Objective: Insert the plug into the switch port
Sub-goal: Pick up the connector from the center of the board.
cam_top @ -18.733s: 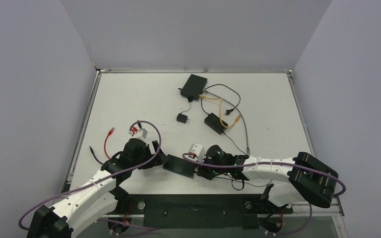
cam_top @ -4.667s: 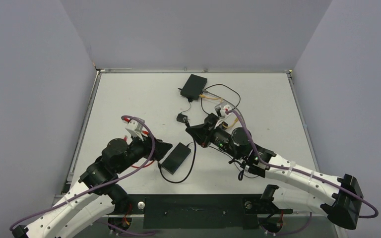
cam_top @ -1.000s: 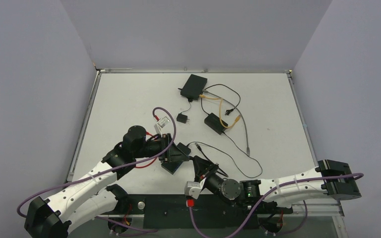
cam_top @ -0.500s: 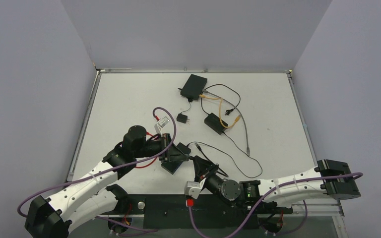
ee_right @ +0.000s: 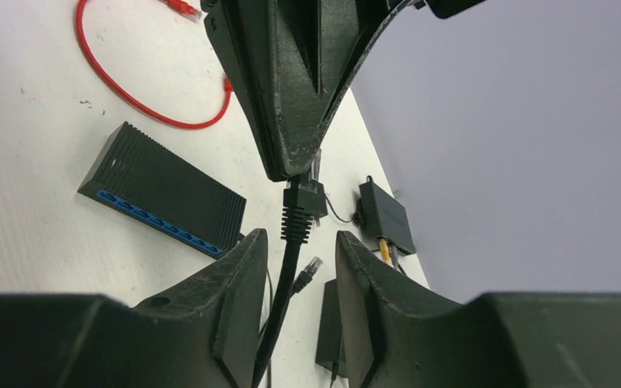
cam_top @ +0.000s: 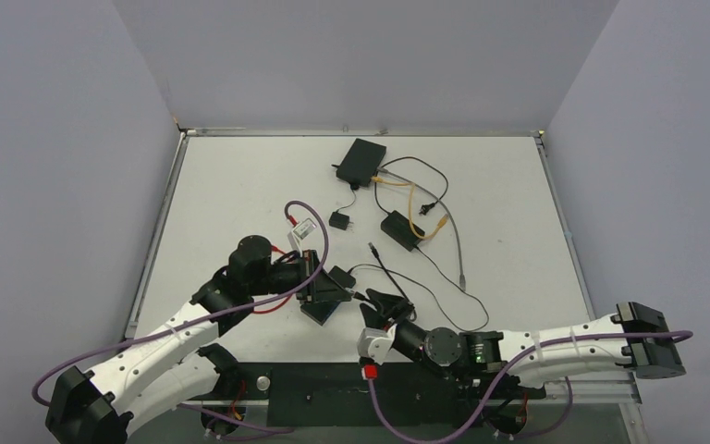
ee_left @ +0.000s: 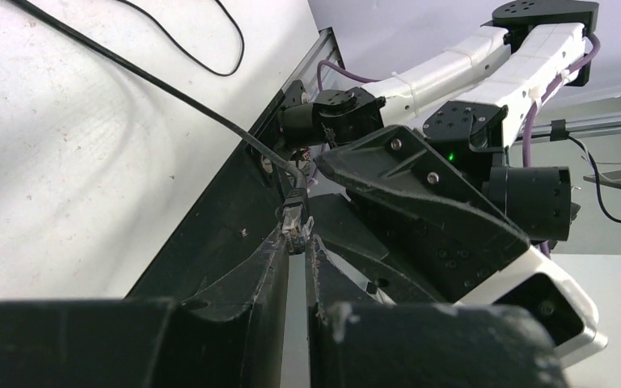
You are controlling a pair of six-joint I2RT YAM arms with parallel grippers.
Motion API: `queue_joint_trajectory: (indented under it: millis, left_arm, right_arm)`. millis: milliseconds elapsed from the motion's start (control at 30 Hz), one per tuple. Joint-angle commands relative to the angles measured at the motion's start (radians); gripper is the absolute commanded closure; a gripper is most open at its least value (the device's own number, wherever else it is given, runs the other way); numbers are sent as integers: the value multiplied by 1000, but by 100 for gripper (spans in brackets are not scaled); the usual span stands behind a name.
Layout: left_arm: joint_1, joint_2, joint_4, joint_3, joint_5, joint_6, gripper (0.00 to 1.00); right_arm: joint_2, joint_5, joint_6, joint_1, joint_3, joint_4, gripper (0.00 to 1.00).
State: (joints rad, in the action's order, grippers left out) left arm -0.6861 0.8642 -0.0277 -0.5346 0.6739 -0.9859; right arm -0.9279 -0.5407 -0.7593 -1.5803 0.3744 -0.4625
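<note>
The plug (ee_left: 294,222), a clear connector on a black cable (ee_right: 294,222), is pinched at the tips of my left gripper (ee_left: 297,242), which is shut on it. In the right wrist view the left fingers (ee_right: 291,89) point down from above with the plug (ee_right: 307,187) at their tips. My right gripper (ee_right: 297,242) is open, and the cable runs loose between its fingers. The switch (ee_right: 162,198), a ribbed black box with a blue port face, lies on the table to the left, apart from the plug. From above, the switch (cam_top: 317,312) sits under the left gripper (cam_top: 349,292), and the right gripper (cam_top: 385,302) is just to its right.
A red cable (ee_right: 129,89) loops beyond the switch. The black cable's other plug (cam_top: 372,247) lies loose mid-table. Further back are a small adapter (cam_top: 340,220), a black box with orange cables (cam_top: 399,229), a larger black box (cam_top: 361,159) and a grey cable (cam_top: 458,245).
My right gripper has opened, let go of the cable and drawn back a little to the right. My left gripper closed on the plug and has moved up and to the side.
</note>
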Motion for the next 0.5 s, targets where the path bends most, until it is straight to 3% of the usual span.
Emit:
queue_joint_trajectory:
  millis: [0,167,467]
  left_arm:
    - [0,-25,-61,-3,-5,42,100]
    - [0,-33,-45,5,-8,93,100]
    - [0,-47,-46,18,6,173,100]
  right_arm:
    - [68,134,147,50,22,99,66]
    - [177,405,319,186,16,156,64]
    - [240,616,469,310,-19,80,62]
